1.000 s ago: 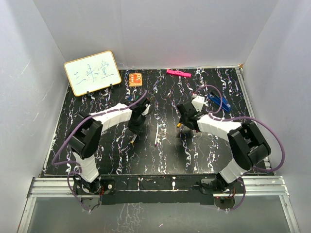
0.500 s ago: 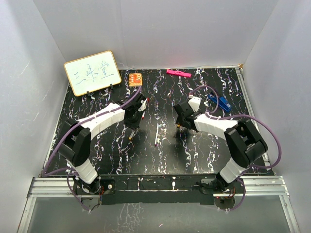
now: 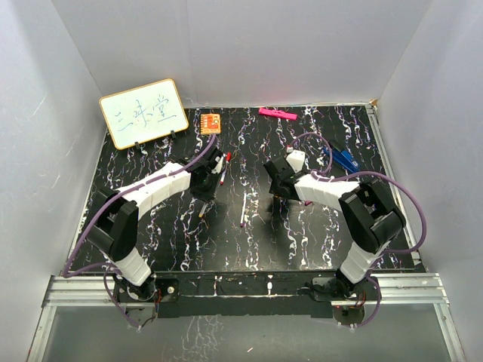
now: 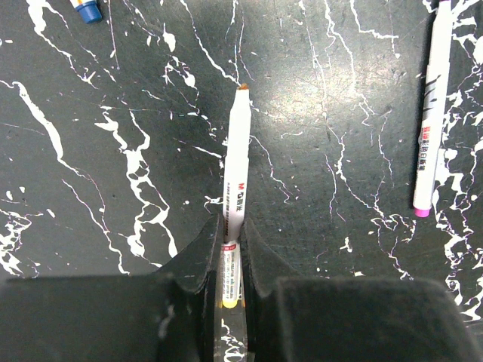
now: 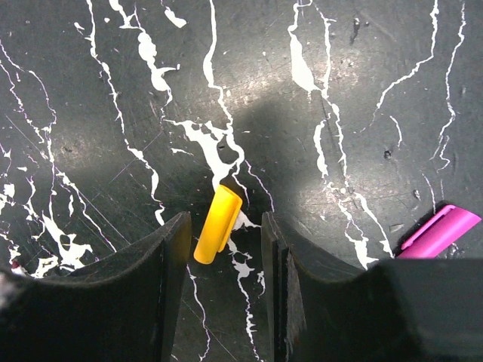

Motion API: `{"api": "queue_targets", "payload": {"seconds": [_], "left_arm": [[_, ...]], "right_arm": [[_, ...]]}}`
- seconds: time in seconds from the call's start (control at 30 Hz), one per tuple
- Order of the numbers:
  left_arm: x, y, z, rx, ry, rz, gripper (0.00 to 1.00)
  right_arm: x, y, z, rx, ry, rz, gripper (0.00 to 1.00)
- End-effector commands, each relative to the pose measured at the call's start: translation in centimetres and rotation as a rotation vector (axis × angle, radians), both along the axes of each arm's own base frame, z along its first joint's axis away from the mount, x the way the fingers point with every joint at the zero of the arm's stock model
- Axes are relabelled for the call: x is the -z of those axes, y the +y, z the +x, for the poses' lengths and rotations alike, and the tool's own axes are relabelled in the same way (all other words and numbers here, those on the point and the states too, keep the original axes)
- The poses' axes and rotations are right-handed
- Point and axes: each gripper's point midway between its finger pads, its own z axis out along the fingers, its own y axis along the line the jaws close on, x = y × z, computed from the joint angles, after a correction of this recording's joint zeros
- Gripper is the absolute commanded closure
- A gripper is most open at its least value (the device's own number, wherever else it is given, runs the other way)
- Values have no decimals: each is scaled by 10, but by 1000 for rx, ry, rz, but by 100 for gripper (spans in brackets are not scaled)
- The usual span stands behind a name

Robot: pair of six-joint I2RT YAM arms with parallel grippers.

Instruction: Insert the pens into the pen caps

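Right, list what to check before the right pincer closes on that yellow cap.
1. Left pincer holds the orange-tipped pen: ok, barrel clamped between its fingers, tip pointing away.
2. Right pincer open: ok, fingers spread.
3. Yellow cap sits between the right fingers: ok, a gap shows on each side.
4. Cap in line with the fingers: not ok, it lies slightly skewed.
5. Which end of the cap is the open one: cannot tell.
6. Purple cap out of the way: ok, it lies outside the right finger, apart from it.
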Motion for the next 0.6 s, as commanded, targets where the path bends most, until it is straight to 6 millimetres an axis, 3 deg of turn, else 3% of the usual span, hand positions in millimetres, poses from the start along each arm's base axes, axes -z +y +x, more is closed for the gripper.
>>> {"api": "queue_targets", "payload": {"seconds": [0.0, 0.57], "left_arm": [[-13, 5, 3, -15, -41, -13, 100], [-11, 6, 6, -17, -44, -19, 100]], "right_arm": [[-13, 13, 13, 2, -37, 24, 61], [17, 26, 2, -43, 61, 2, 69]]}}
